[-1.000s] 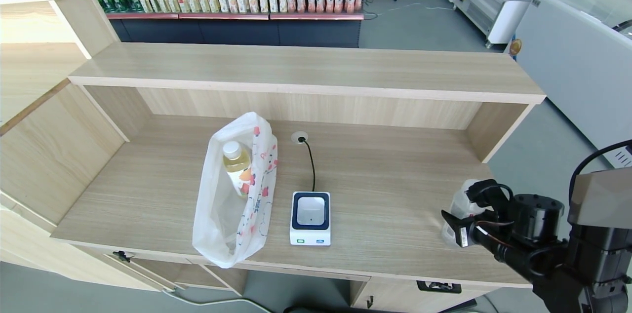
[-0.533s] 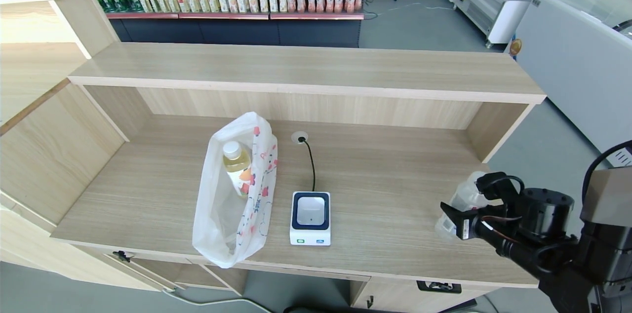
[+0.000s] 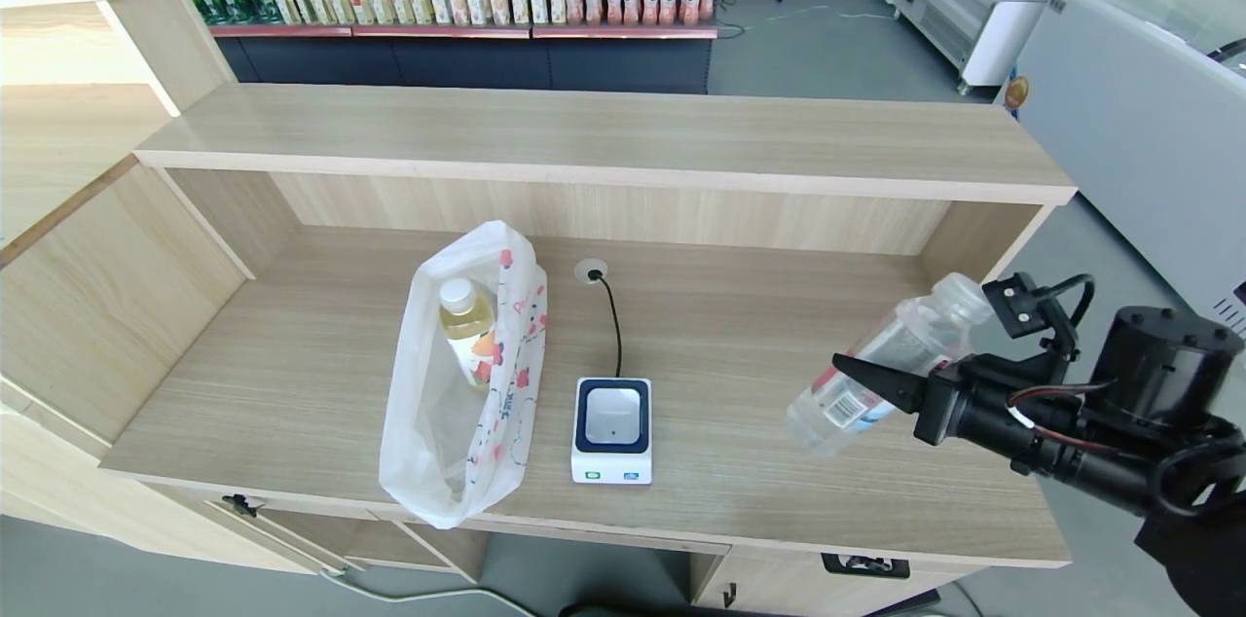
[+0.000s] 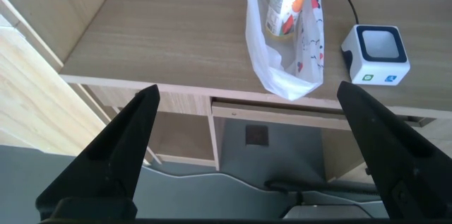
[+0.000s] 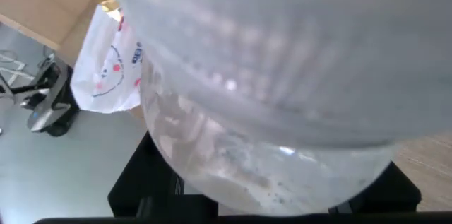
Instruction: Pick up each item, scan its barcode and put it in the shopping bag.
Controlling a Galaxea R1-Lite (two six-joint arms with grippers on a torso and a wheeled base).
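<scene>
A clear plastic water bottle [image 3: 881, 369] hangs tilted above the right end of the wooden counter [image 3: 759, 335], with my right gripper [image 3: 912, 325] shut on it. Its barcode label faces up toward my head camera. In the right wrist view the bottle [image 5: 268, 75] is close up. A white flowered shopping bag [image 3: 467, 383] stands left of centre with a yellow drink bottle [image 3: 467, 320] inside. The white and blue scanner [image 3: 611, 429] sits right beside the bag. My left gripper [image 4: 247, 93] is open, high in front of the counter's edge, facing the bag [image 4: 282, 61] and scanner [image 4: 376, 54].
The scanner's black cable [image 3: 613, 320] runs back to a grommet [image 3: 590, 271]. A raised ledge [image 3: 604, 140] and side walls [image 3: 983, 252] close in the counter at the back and both ends. Bare counter lies between scanner and bottle. Freezers [image 3: 1129, 111] stand on the right.
My right gripper has lifted the water bottle off the counter's right end and carried it up and left. The bottle now hangs tilted. Bag and scanner are unmoved.
</scene>
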